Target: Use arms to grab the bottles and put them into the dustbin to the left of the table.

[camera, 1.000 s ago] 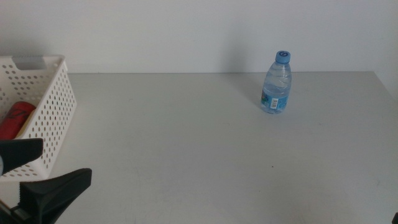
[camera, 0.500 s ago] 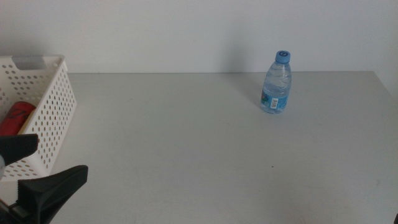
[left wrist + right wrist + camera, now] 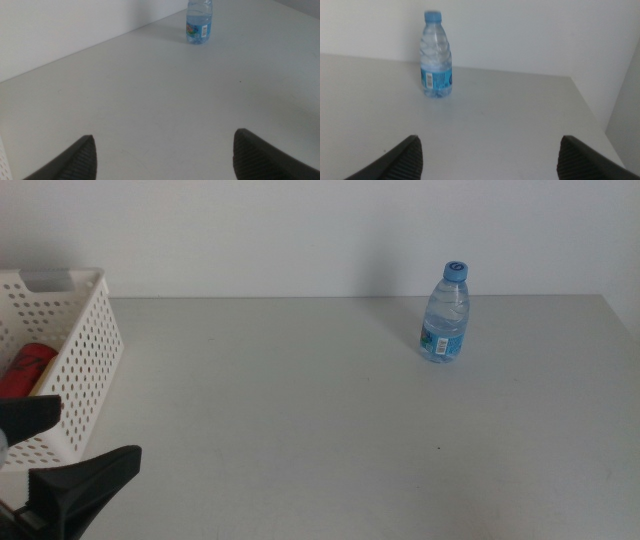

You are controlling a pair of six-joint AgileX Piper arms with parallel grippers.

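Left tool (image 3: 45,455) sits at the frame's lower left, jaws spread, empty, just in front of the dustbin (image 3: 85,370). Right tool (image 3: 487,155): out of the middle view; its wrist view shows jaws wide apart, nothing held. You've got the water bottle (image 3: 445,313) upright in the frame's upper right, far on the surface (image 3: 300,410), long axis vertical, blue cap up. Red can (image 3: 24,370) lies in the dustbin.
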